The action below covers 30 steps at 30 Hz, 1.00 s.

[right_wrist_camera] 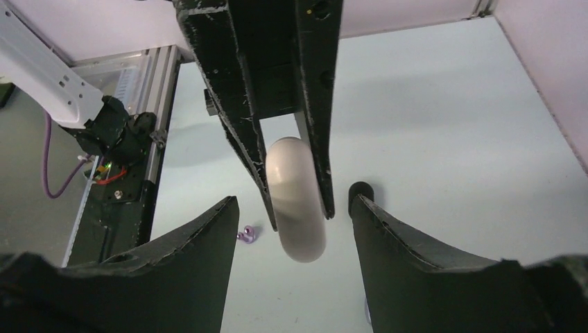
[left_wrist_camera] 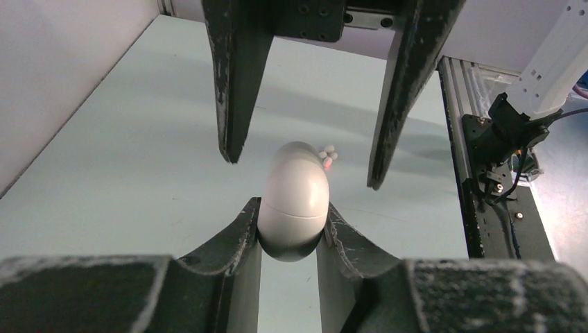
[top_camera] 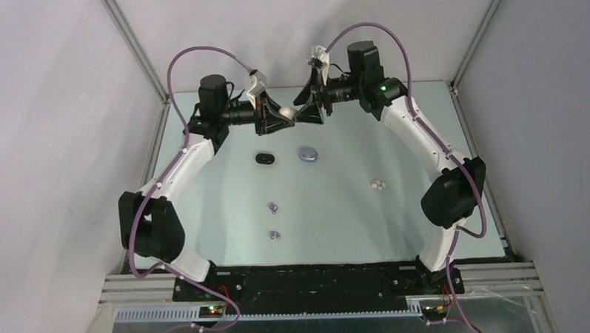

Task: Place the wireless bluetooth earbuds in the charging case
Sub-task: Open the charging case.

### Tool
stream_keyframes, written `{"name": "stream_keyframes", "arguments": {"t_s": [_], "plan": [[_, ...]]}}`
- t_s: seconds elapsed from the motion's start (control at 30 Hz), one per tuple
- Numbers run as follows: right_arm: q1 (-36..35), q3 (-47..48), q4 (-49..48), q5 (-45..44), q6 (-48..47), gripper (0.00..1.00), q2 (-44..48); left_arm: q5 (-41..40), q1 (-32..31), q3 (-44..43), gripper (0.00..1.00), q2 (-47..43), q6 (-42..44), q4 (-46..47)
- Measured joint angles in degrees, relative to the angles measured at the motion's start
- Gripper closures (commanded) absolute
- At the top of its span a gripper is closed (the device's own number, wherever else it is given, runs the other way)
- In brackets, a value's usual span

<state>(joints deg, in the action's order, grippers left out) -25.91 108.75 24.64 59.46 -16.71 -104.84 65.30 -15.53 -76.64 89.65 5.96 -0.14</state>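
My left gripper (left_wrist_camera: 291,225) is shut on a white oval charging case (left_wrist_camera: 295,191), held lid-closed above the table's far side. My right gripper (right_wrist_camera: 295,202) faces it, open, its fingers (left_wrist_camera: 234,90) standing on either side of the case's free end (right_wrist_camera: 298,215) without touching it. In the top view the two grippers (top_camera: 278,117) (top_camera: 307,109) meet nose to nose around the case (top_camera: 286,113). White-pink earbuds (top_camera: 379,184) lie on the table at the right. Two lavender earbuds (top_camera: 273,207) (top_camera: 275,234) lie nearer the middle front. One lavender bud (right_wrist_camera: 247,234) shows below the right gripper.
A black case (top_camera: 265,159) and a lavender case (top_camera: 309,154) lie on the pale green table (top_camera: 338,224) just in front of the grippers. Grey walls and aluminium frame rails (top_camera: 136,50) close in the back and sides.
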Motion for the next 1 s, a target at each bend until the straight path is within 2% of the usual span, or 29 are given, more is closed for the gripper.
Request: {"name": "stream_keyframes", "arguments": {"t_s": [0.43,1.0], "plan": [[0.59,0.00,-0.33,-2.08,1.16,0.43,-1.57,-0.66,0.00,0.00,1.00,0.04,-0.35,0.90],[2.21,0.02,-5.07,-5.07,5.95,0.44,-1.57,-0.68,0.00,0.00,1.00,0.39,-0.98,2.01]]}}
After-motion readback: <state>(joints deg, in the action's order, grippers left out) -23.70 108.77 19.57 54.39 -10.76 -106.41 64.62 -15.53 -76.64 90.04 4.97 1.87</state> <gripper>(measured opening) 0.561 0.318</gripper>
